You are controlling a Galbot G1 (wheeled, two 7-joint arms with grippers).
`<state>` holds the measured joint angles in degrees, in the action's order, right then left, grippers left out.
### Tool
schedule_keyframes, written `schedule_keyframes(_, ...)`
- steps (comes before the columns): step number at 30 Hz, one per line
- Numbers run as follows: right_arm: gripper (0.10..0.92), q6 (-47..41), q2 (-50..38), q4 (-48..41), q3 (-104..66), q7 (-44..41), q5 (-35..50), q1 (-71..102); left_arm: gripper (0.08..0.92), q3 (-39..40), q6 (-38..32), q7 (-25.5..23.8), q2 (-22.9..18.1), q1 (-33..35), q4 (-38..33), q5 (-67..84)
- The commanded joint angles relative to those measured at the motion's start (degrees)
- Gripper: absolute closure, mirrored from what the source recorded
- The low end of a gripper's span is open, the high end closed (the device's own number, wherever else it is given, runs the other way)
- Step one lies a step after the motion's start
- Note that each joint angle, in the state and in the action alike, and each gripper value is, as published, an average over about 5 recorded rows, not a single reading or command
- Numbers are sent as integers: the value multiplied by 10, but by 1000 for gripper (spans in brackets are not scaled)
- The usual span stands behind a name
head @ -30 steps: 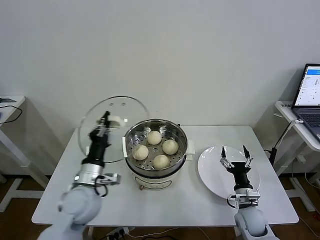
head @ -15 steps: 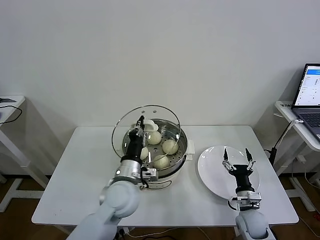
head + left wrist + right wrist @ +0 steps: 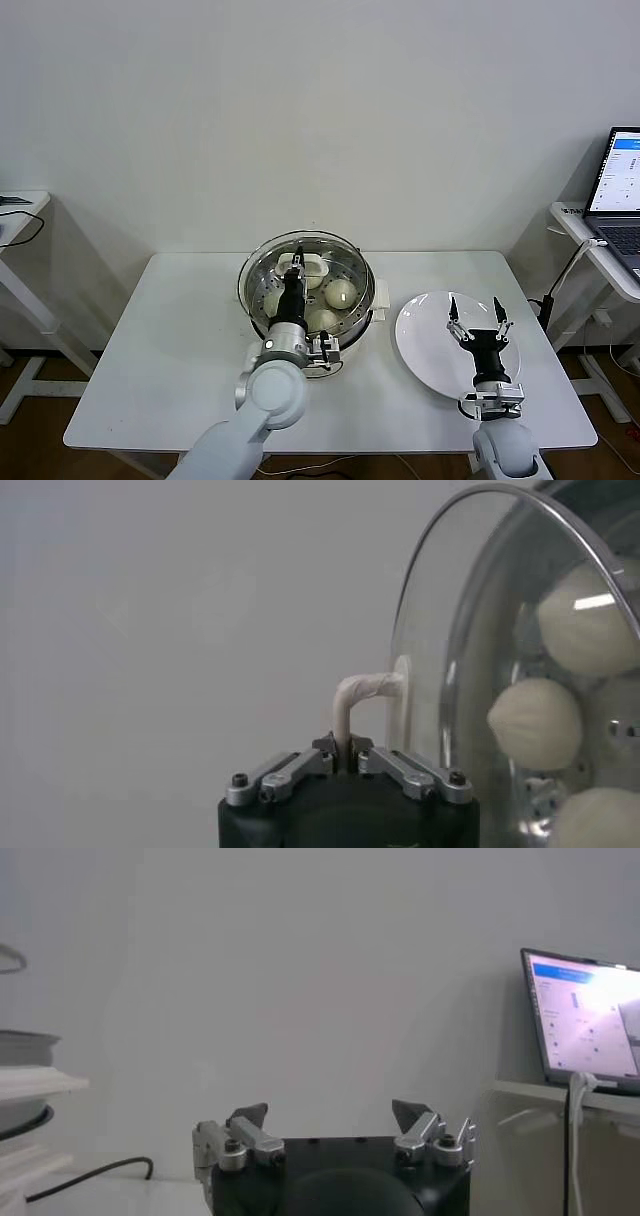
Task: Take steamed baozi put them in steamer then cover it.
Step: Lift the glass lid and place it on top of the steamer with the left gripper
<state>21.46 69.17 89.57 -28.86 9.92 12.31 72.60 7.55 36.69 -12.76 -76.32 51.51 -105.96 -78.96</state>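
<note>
The steamer (image 3: 364, 303) stands mid-table with four steamed baozi (image 3: 341, 292) showing through the glass. The cover (image 3: 262, 262), a clear glass lid, sits over the steamer's mouth, still tilted a little. My left gripper (image 3: 298, 262) is shut on the lid's cream handle (image 3: 312, 265). In the left wrist view the fingers pinch the handle (image 3: 352, 695), with the cover (image 3: 450, 630) and baozi (image 3: 535, 723) behind it. My right gripper (image 3: 478, 318) hangs open and empty above the white plate (image 3: 425, 350); the right wrist view shows its jaws (image 3: 330, 1116) wide apart.
The white plate lies bare on the table's right side. A side table with a laptop (image 3: 620, 190) stands at the far right, and another small table (image 3: 15, 215) at the far left. The white table's edge (image 3: 150, 440) runs along the front.
My left gripper carried the cover from the left of the steamer to the right and down over it. The right gripper stayed above the plate.
</note>
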Motion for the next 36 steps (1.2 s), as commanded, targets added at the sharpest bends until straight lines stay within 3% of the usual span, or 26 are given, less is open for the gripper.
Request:
schedule_keyframes(1, 203, 2, 2, -6, 0, -2, -1, -1, 810, 13, 9, -11, -22, -8, 27, -28)
schedule_keyframes(12, 203, 4, 3, -12, 4, -4, -5, -6, 810, 11, 8, 20, -33, -4, 36, -12)
schedule_keyframes(36, 203, 5, 0, -14, 2, -5, -4, -7, 810, 4, -2, 22, -42, -4, 65, -34)
